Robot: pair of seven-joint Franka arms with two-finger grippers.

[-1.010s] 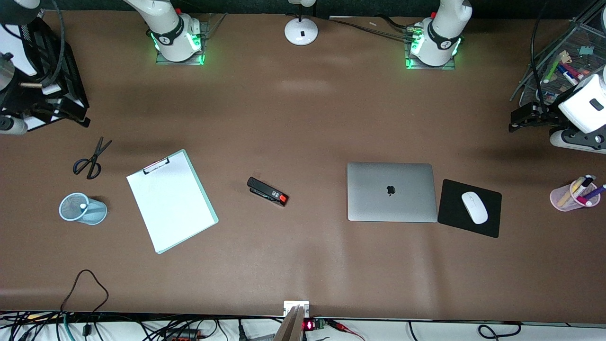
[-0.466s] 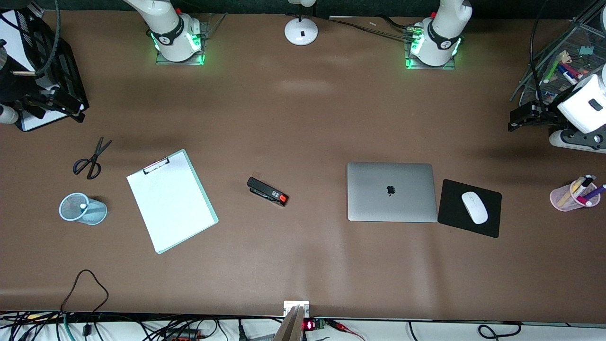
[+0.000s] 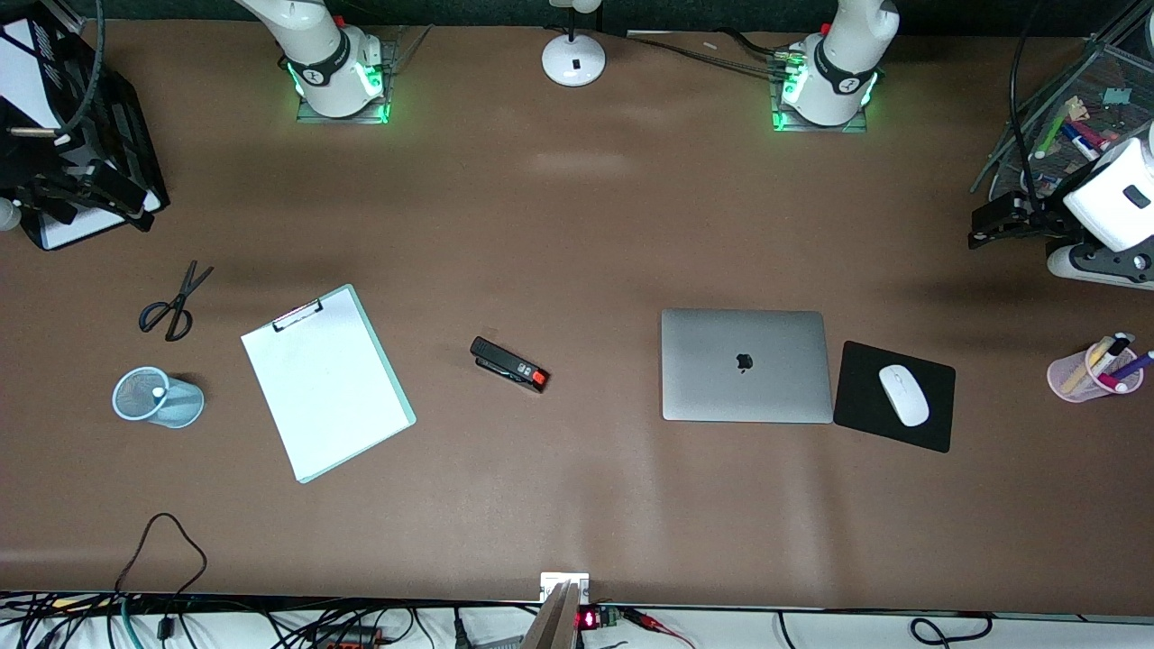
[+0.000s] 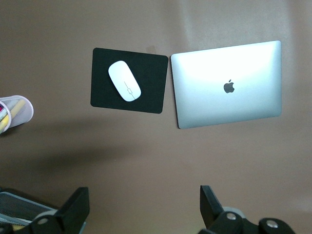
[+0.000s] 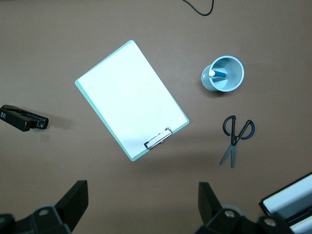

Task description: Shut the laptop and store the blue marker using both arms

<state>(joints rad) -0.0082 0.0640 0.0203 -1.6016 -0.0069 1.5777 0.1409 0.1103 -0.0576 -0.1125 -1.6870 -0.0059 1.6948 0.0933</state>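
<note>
The laptop [image 3: 746, 365] lies closed and flat on the table, lid up, next to a black mouse pad; it also shows in the left wrist view [image 4: 226, 85]. The blue marker [image 5: 218, 74] stands inside a light-blue mesh cup [image 3: 158, 397] toward the right arm's end of the table, its pale end [image 3: 159, 392] up. My left gripper [image 3: 996, 223] is open and empty, high over the table's edge by the wire tray; its own view shows it [image 4: 144, 197] too. My right gripper [image 3: 86, 191] is open and empty over a black file tray, and it shows in its own view [image 5: 144, 195].
A clipboard [image 3: 326, 383], scissors [image 3: 176, 302] and a black stapler [image 3: 509, 363] lie on the table. A white mouse [image 3: 903, 394] sits on its pad. A pink pen cup [image 3: 1093, 371], a wire tray [image 3: 1073, 126] and a lamp base [image 3: 573, 59] stand at the edges.
The right gripper has barely moved, over the file tray. The left gripper has barely moved. The laptop and marker stay put.
</note>
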